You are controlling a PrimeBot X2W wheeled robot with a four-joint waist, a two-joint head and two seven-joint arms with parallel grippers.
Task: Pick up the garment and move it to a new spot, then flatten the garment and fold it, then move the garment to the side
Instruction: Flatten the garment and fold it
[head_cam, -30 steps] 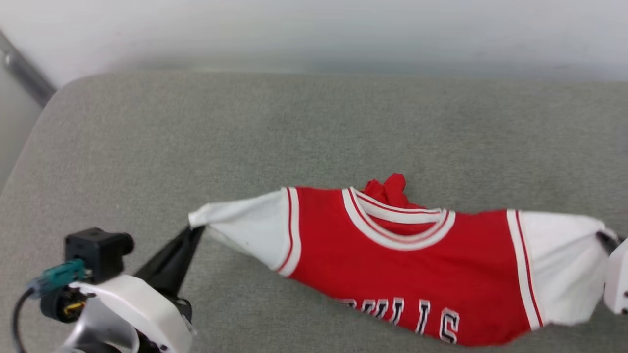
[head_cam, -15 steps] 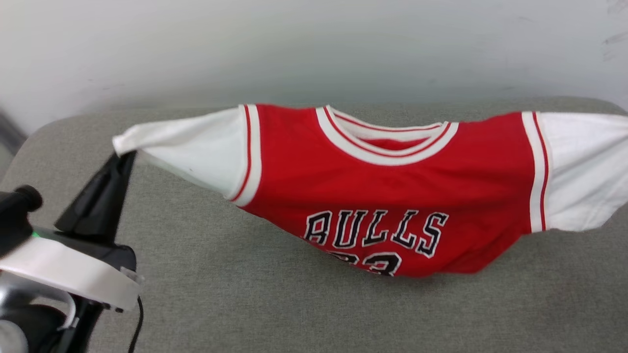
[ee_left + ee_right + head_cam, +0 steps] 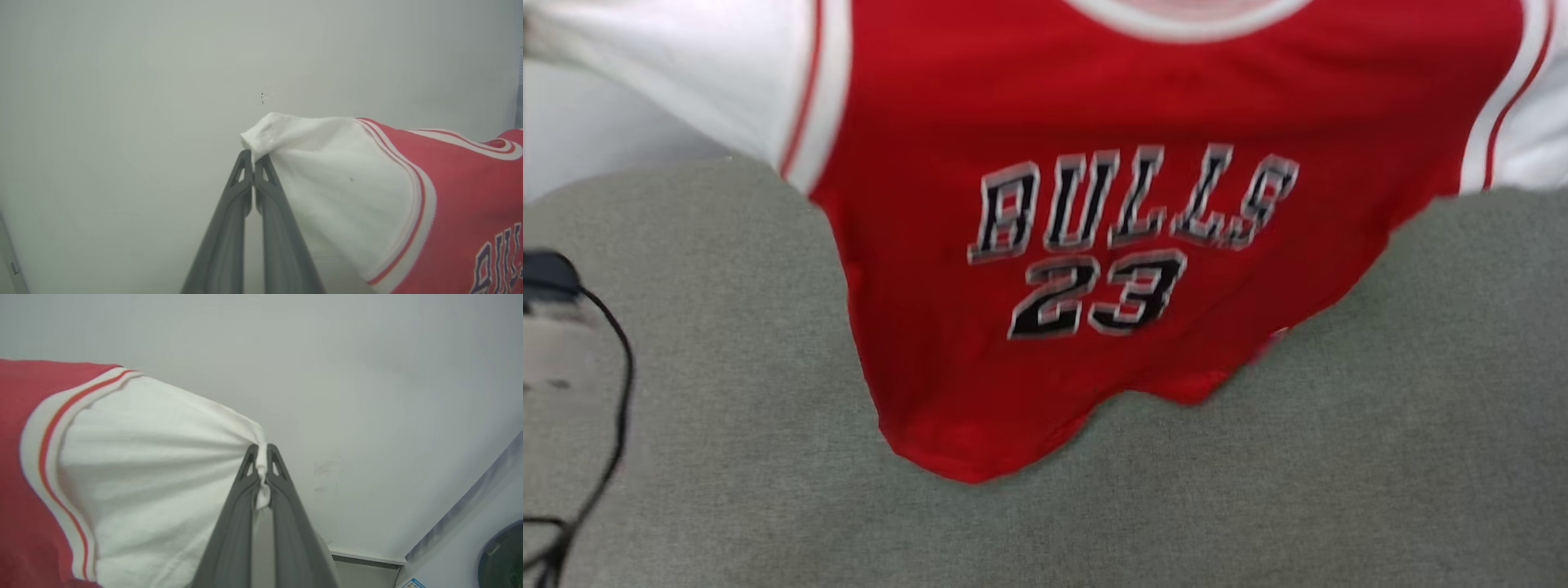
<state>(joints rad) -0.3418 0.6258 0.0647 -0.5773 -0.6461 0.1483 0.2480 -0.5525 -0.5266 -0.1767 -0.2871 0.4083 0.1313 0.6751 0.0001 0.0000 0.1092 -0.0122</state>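
The garment (image 3: 1094, 98), a red jersey with white sleeves and black "BULLS 23" lettering, hangs spread in the air above the grey-green cushioned surface (image 3: 727, 367). Its lower hem droops close to that surface in the head view. In the left wrist view my left gripper (image 3: 253, 157) is shut on the tip of one white sleeve of the garment (image 3: 339, 183). In the right wrist view my right gripper (image 3: 262, 451) is shut on the bunched tip of the other white sleeve of the garment (image 3: 155, 457). Both sleeves are pulled taut, with a pale wall behind them.
A black cable (image 3: 613, 392) and part of my left arm (image 3: 547, 282) show at the head view's left edge. A pale wall (image 3: 122, 102) stands behind the surface. In the right wrist view a grey strip (image 3: 461, 506) runs diagonally at the lower right.
Both grippers have lifted the garment from the surface up into the air, so its whole front hangs spread. The head camera has shifted too.
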